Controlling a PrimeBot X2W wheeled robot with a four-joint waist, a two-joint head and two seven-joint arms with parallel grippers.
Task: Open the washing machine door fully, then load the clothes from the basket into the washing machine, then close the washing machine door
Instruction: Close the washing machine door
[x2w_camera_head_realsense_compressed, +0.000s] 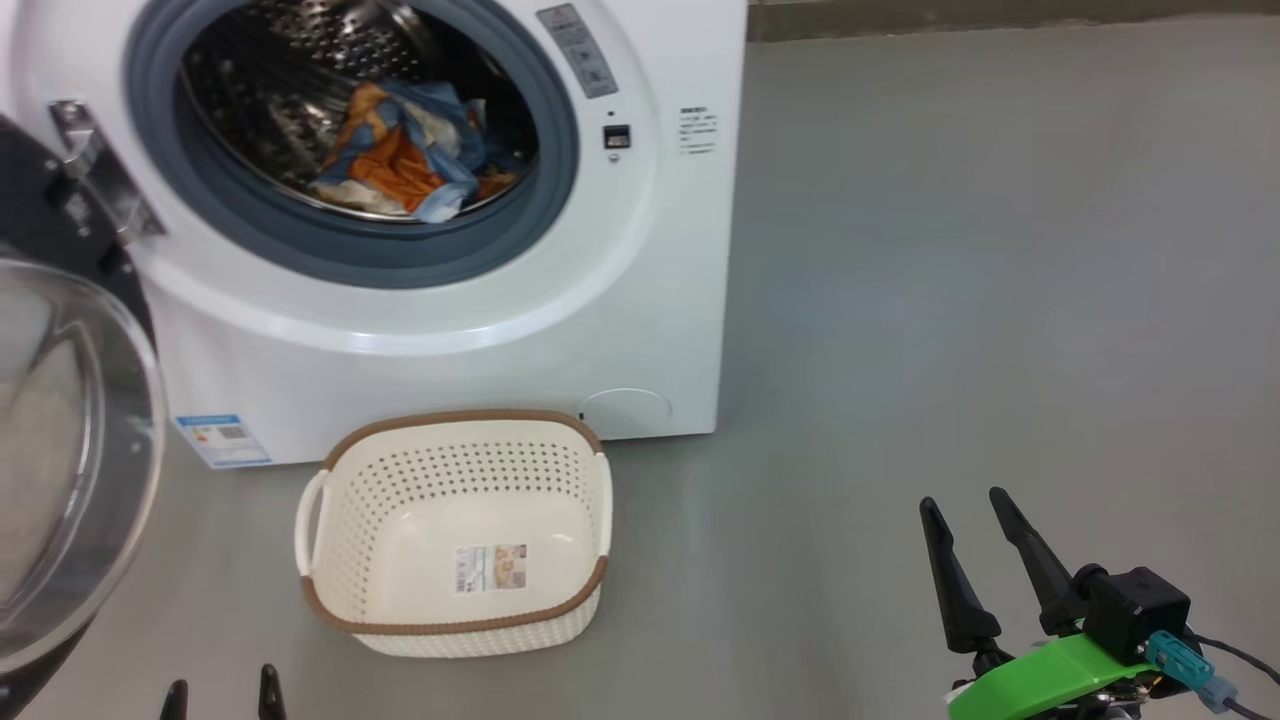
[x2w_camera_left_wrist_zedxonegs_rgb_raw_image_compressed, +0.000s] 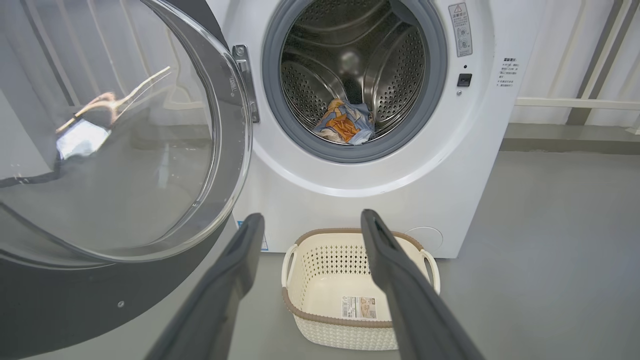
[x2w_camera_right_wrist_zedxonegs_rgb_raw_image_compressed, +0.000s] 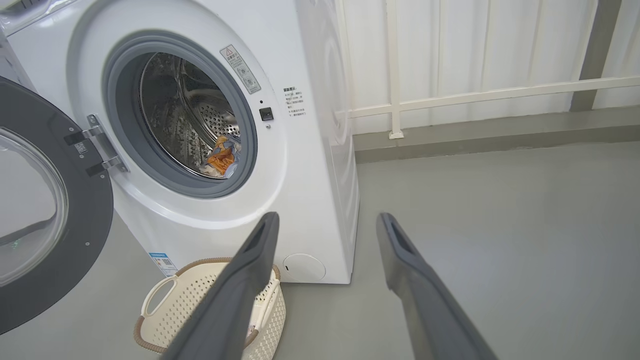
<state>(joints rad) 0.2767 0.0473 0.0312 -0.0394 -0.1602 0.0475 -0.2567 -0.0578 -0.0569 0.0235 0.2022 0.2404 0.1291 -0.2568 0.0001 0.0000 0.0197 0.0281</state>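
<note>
The big white front-loading washing machine (x2w_camera_head_realsense_compressed: 450, 340) stood with its round, black-rimmed, glass-bowled door (x2w_camera_head_realsense_compressed: 60, 450) swung wide open. The light blue and orange clothes (x2w_camera_head_realsense_compressed: 400, 155) lay bunched in the perforated steel drum (x2w_camera_head_realsense_compressed: 290, 90), low and towards its front. The cream perforated plastic basket (x2w_camera_head_realsense_compressed: 455, 470) with the brown rim sat on the grey floor (x2w_camera_head_realsense_compressed: 950, 300) just before the machine, holding nothing but a label (x2w_camera_head_realsense_compressed: 490, 568). By that, only closing the door appeared to be left.

The likely trouble was cloth. The bundle sat near the grey rubber ring (x2w_camera_head_realsense_compressed: 400, 265), and a fold caught there would probably stop the latch. A push on the bulging glass rather than the rim could also slide off, and a low sweep might knock the basket.

The left gripper (x2w_camera_head_realsense_compressed: 220, 695) hung low just beside the door, fingers (x2w_camera_left_wrist_zedxonegs_rgb_raw_image_compressed: 240, 260) released and empty, aimed at the machine. The right gripper (x2w_camera_head_realsense_compressed: 965, 505) waited well apart on the other side, fingers spread, grasping nothing.
</note>
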